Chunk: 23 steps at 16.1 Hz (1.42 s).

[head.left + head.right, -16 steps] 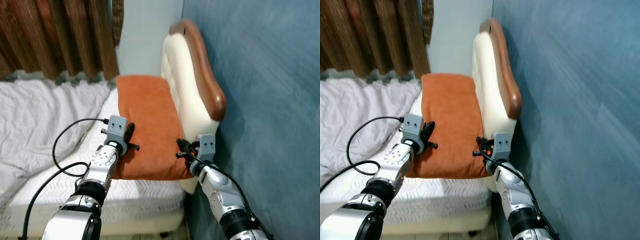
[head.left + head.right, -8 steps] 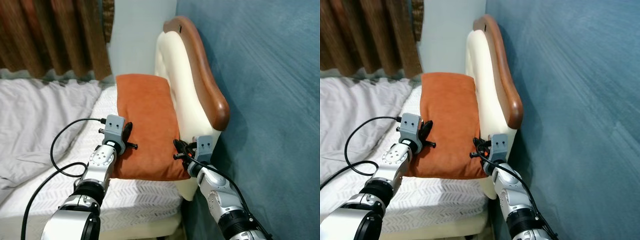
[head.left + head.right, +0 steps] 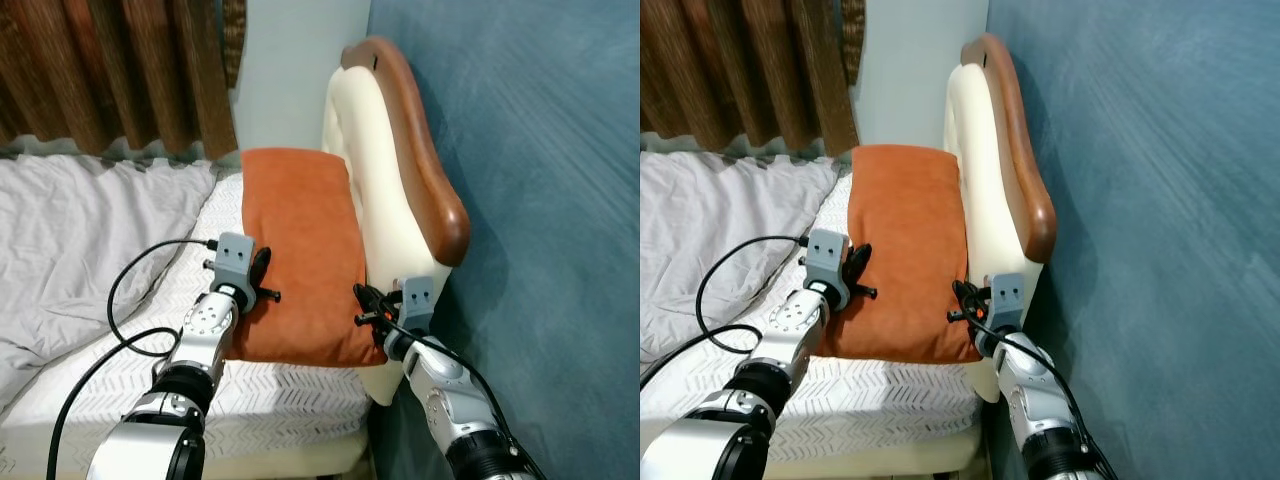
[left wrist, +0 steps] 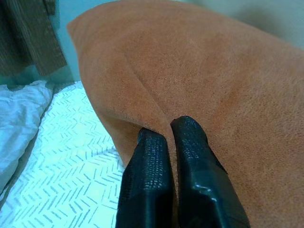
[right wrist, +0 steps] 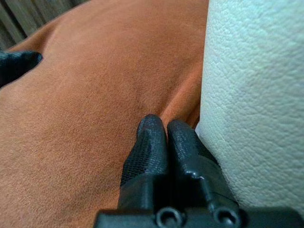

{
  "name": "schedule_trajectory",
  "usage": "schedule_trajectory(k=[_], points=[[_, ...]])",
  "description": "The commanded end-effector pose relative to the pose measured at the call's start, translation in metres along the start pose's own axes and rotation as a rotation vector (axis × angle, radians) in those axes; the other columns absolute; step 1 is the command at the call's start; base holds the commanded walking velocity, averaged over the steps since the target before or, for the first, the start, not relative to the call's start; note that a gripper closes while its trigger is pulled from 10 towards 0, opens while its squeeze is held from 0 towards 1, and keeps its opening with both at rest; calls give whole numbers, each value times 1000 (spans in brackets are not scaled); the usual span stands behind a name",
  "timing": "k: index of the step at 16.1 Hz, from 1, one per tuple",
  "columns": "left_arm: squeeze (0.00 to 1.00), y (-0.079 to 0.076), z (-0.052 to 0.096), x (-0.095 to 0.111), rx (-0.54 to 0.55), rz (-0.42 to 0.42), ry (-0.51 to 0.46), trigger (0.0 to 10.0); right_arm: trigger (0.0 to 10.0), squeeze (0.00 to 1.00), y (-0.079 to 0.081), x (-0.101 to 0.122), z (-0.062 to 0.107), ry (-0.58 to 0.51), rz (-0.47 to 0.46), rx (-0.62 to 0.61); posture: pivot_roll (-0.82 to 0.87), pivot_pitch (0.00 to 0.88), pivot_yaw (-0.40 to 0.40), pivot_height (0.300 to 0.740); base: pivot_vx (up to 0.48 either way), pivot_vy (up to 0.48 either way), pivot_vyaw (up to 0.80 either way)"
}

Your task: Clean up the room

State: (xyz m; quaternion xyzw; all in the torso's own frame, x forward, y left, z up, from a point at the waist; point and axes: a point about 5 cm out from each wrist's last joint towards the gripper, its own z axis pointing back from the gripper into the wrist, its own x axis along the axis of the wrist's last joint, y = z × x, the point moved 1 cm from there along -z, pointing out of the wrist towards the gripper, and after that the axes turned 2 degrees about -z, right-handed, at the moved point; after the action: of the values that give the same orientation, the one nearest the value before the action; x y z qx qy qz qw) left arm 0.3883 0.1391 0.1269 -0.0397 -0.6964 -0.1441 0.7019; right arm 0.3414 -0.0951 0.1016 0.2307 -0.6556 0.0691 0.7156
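1. The orange pillow (image 3: 300,250) is held up above the bed (image 3: 120,330), leaning against the cream headboard (image 3: 385,200).
2. My left gripper (image 4: 164,135) pinches the pillow's left edge, fingers squeezed on the cloth.
3. My right gripper (image 5: 159,130) pinches the pillow's right edge, fingers tight together, just beside the headboard.
4. A gray blanket (image 3: 70,230) lies crumpled on my left.

Rust-orange velvety pillow (image 3: 300,250) held up, tilted, over the head of the bed, long side right up against the cream headboard (image 3: 385,200).
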Motion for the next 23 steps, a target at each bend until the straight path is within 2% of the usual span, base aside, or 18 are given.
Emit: schedule_trajectory(k=[1, 4, 9, 12, 16, 19, 23], points=[[0, -8, -5, 15, -27, -39, -68, 10000, 0, 0, 39, 21, -12, -71, 17, 187, 21, 37, -61, 740, 0, 0, 0], [0, -14, -4, 12, -35, -53, -66, 10000, 0, 0, 40, 18, -2, -60, -15, 190, 21, 36, -67, 740, 0, 0, 0], [0, -36, 6, 6, -86, -30, -116, 10000, 0, 0, 25, 14, 34, -26, -2, 104, 9, 29, -74, 740, 0, 0, 0], [0, -36, 6, 2, -88, -8, -92, 10000, 0, 0, 15, 11, 31, -6, -2, 68, 8, 13, -69, 740, 0, 299, 0], [0, -30, 3, 6, -74, -7, -87, 10000, 0, 0, 12, 18, 22, -4, 18, 67, 10, 1, -64, 740, 0, 480, 0], [0, -32, 1, 11, -60, -31, -98, 10000, 0, 0, 1, 19, 15, -5, 29, 31, 10, 0, -61, 740, 0, 0, 221], [0, -32, -1, 13, -67, -59, -96, 10000, 0, 0, -2, 21, 10, -18, 28, 17, 8, 7, -59, 740, 0, 0, 150]])
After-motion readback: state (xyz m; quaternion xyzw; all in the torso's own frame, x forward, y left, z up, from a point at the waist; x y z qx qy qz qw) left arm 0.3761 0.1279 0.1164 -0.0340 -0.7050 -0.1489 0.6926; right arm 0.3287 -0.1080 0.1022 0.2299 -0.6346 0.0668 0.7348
